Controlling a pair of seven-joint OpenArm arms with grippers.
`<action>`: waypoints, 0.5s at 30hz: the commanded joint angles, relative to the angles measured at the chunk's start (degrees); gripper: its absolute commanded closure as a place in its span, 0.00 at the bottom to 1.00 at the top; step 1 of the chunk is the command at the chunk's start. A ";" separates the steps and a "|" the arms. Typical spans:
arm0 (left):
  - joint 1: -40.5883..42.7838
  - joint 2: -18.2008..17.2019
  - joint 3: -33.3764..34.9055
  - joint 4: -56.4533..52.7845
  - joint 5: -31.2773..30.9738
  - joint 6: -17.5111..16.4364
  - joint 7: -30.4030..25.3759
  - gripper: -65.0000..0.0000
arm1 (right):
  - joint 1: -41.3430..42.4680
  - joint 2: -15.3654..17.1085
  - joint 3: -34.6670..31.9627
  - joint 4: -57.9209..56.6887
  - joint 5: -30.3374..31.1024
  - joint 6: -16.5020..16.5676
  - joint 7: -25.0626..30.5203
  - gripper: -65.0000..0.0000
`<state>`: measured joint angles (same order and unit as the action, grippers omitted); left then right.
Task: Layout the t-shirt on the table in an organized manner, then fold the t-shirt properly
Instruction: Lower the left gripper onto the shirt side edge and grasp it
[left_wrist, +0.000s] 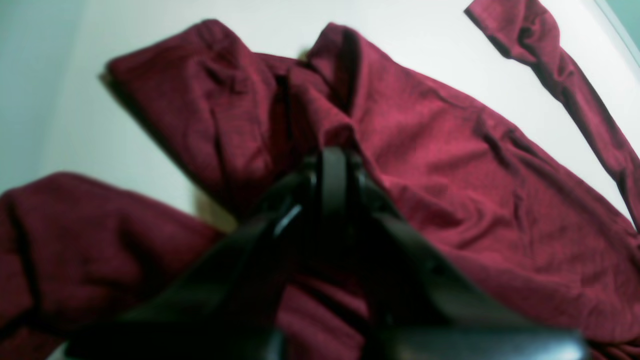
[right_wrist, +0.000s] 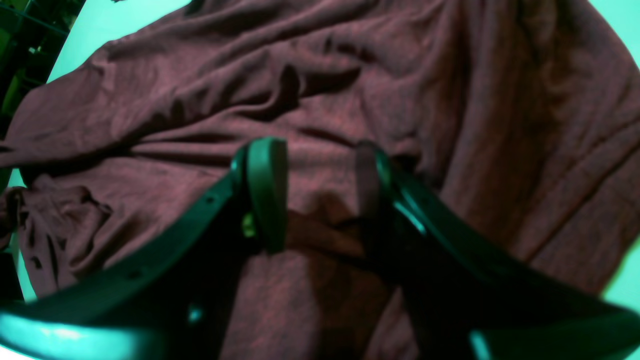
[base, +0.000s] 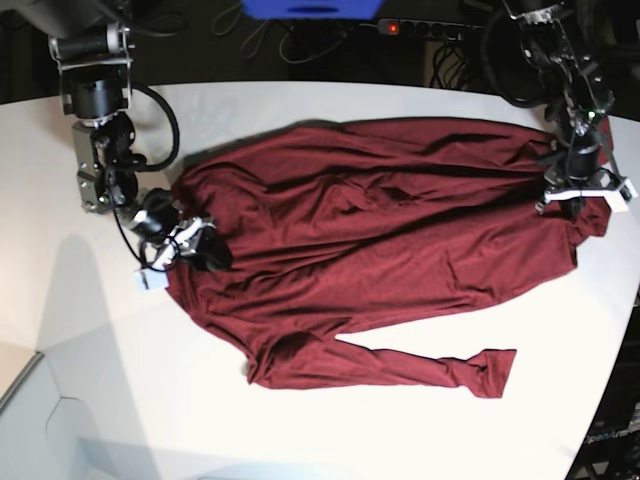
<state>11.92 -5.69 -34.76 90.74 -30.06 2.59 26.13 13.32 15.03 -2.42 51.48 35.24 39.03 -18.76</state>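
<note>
Black left gripper (left_wrist: 334, 165), jaws pressed together, pinches a fold of the dark maroon long-sleeved knit t-shirt (base: 380, 240) at its right edge in the base view. Black right gripper (right_wrist: 315, 175) stands parted over the shirt's opposite edge. Shirt lies spread, wrinkled, across the smooth white table (base: 300, 430).

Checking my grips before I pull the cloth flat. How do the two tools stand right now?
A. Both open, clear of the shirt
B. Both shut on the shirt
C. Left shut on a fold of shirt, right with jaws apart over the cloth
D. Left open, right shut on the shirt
C. The left tool is pinched shut on a raised fold of the dark maroon knit shirt, while the right tool shows cloth between its separated jaws.
</note>
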 joint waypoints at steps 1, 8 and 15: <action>-0.45 -0.50 0.26 1.17 -0.13 -0.35 -0.86 1.00 | 0.61 0.31 0.00 0.25 -1.09 -0.56 -1.50 0.66; -0.36 -0.59 0.70 5.48 -0.13 -0.35 11.36 0.71 | 0.88 0.23 0.00 0.25 -1.09 -0.56 -1.59 0.66; -1.68 -0.50 -3.35 11.55 -0.13 0.00 13.03 0.54 | 0.88 -0.39 0.00 0.25 -1.09 -0.56 -1.50 0.66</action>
<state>10.79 -5.50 -37.82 101.58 -30.50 2.31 40.32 13.52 14.15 -2.44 51.46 35.22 39.00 -18.79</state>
